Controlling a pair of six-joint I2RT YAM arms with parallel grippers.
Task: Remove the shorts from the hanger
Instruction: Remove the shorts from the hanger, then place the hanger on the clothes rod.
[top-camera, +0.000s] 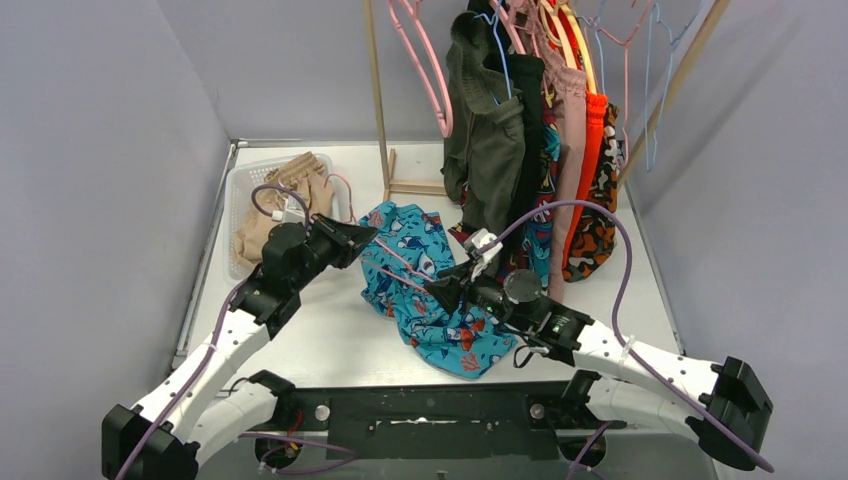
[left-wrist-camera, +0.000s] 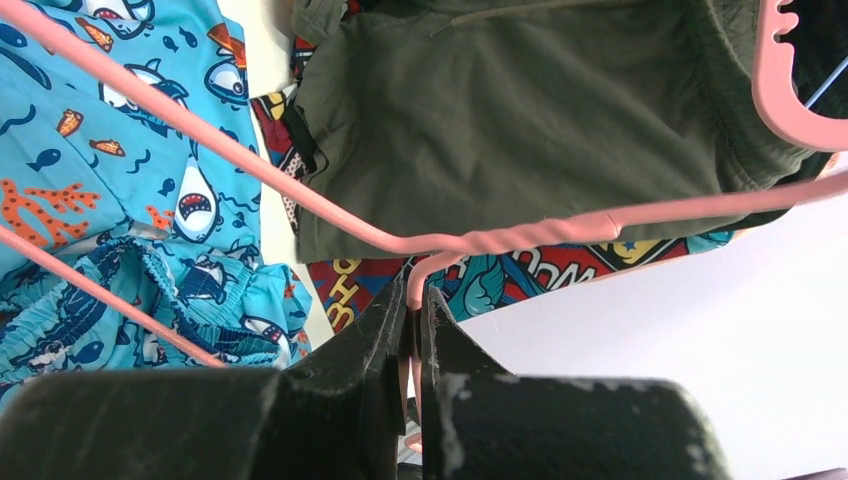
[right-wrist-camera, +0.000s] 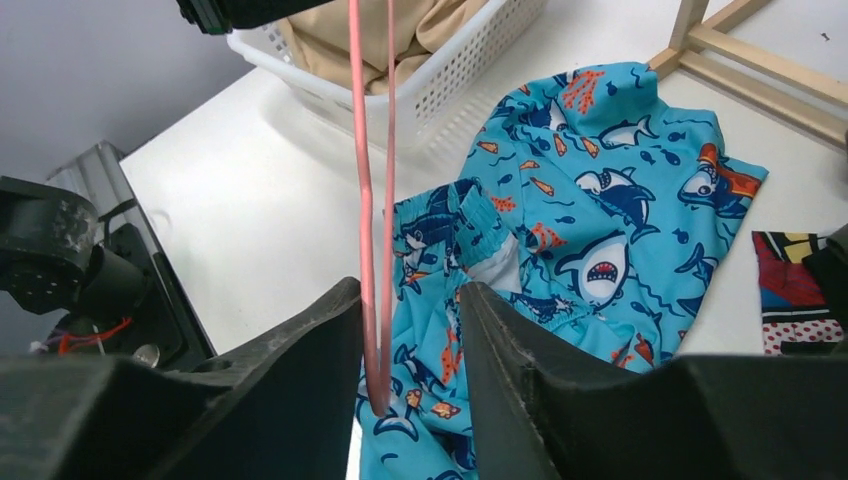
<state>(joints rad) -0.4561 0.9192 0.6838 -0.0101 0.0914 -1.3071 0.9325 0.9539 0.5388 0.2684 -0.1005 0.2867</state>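
Shorts (top-camera: 432, 300), shark-print, lie crumpled on table (top-camera: 320, 335), directly beneath right gripper (right-wrist-camera: 410, 300); its jaws stand apart around the hanger (right-wrist-camera: 360, 150) end. Left gripper (left-wrist-camera: 413, 300) is clamped on hanger wire below the twisted neck

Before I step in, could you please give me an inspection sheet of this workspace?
Surface: white table, no spills seen.
Job's things: shark-print shorts crumpled on the table, pink hanger held above them; olive shorts and others hang on the wooden rack.
Clutter: basket holding tan shorts.
Grippers: left gripper shut on the pink hanger; right gripper open, fingers either side of the hanger's wire.
Cables: purple cables loop off both arms; no snag seen.
Surroundings: grey walls.
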